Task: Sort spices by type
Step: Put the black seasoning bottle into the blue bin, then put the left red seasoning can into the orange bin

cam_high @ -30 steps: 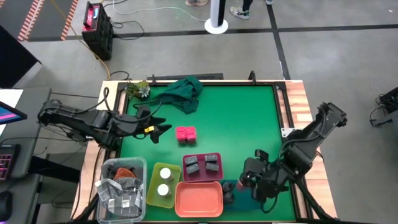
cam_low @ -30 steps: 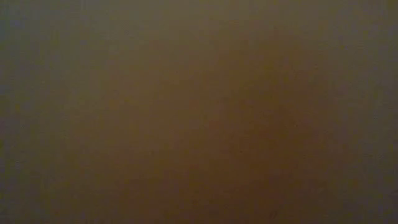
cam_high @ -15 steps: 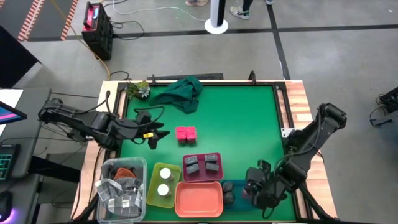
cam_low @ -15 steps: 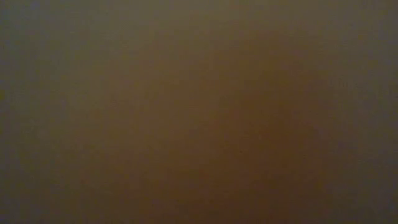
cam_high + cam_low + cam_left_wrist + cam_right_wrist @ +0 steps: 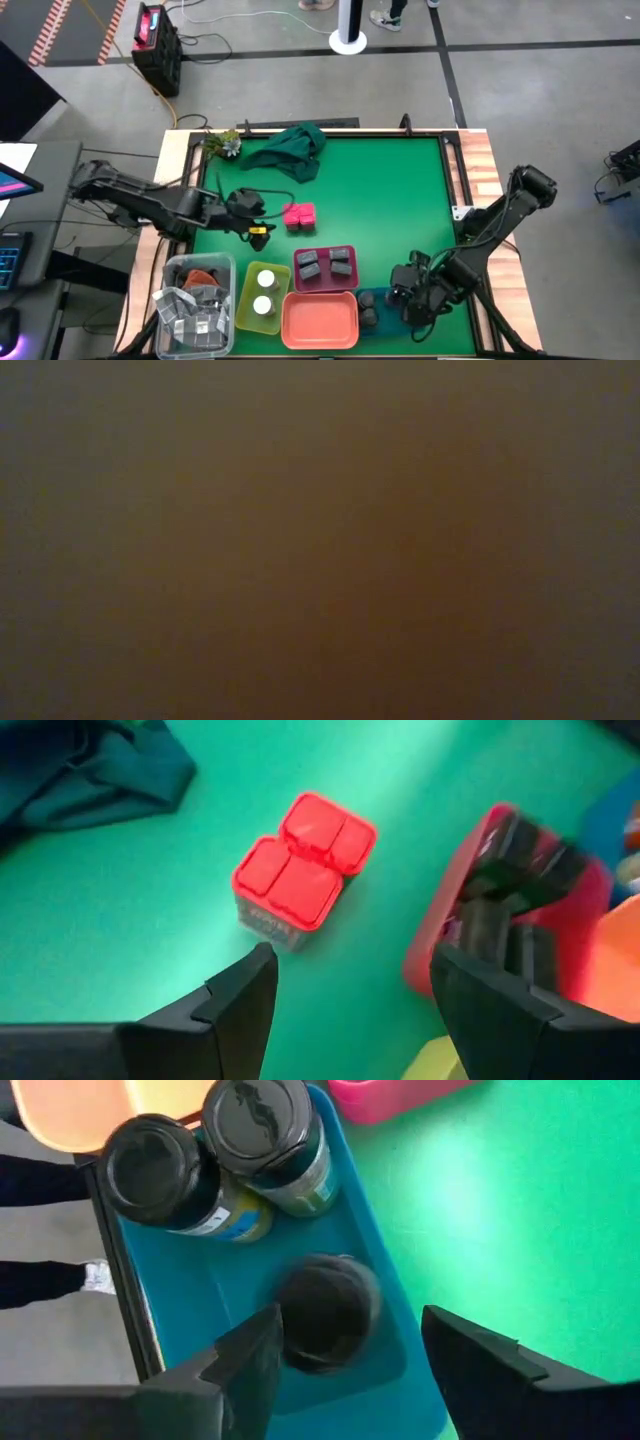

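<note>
Two bright pink blocks (image 5: 298, 213) (image 5: 300, 860) stand side by side on the green mat. My left gripper (image 5: 264, 222) (image 5: 350, 965) is open just to their left, its fingers short of them. My right gripper (image 5: 398, 292) (image 5: 350, 1320) is open above the blue tray (image 5: 385, 312) (image 5: 215, 1295) near the table's near edge. Two dark round jars (image 5: 367, 308) (image 5: 210, 1155) stand upright in the tray. A third dark jar (image 5: 325, 1312) sits in the tray below and between the right fingers, blurred. The low view is dark and shows nothing.
Along the near edge are a yellow tray with two white-lidded jars (image 5: 264, 292), a pink tray with dark grey boxes (image 5: 325, 266) (image 5: 510, 900), an orange tray (image 5: 320, 320) and a clear bin (image 5: 195, 300). A dark green cloth (image 5: 290, 148) and a small plant (image 5: 222, 143) lie at the far edge.
My left gripper has come down and moved a little toward the near edge, closing in on the pink blocks. My right gripper has come down over the blue tray and moved slightly toward the near edge.
</note>
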Controlling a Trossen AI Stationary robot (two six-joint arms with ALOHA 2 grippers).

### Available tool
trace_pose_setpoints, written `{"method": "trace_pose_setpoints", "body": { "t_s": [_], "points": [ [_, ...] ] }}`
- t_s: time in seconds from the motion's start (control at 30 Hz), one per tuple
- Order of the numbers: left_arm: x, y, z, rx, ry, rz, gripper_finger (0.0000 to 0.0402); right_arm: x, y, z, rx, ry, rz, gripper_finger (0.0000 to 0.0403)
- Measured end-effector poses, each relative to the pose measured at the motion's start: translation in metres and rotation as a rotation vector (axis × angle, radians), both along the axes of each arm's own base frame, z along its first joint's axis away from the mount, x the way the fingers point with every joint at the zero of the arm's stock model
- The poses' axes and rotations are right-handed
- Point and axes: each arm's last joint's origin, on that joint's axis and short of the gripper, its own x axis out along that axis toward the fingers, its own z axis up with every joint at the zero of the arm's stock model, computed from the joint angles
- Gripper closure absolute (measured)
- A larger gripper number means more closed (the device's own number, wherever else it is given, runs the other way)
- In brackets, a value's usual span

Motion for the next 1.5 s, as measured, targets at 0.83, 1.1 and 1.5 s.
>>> {"method": "trace_pose_setpoints", "body": {
  "t_s": [0.83, 1.1, 1.5],
  "points": [
    [0.024, 0.046, -0.015, 0.050, 0.115, -0.106, 0.0153, 0.033, -0.045, 0.058, -0.019, 0.028, -0.110, 0.0135],
    [0.025, 0.048, 0.000, 0.203, 0.016, -0.153, 0.0153, 0.076, -0.128, 0.065, 0.007, -0.046, -0.404, 0.0135],
    [0.008, 0.044, 0.032, 0.252, -0.186, -0.254, 0.0153, 0.096, -0.186, 0.071, 0.136, -0.181, -0.684, 0.0135]
  ]
}}
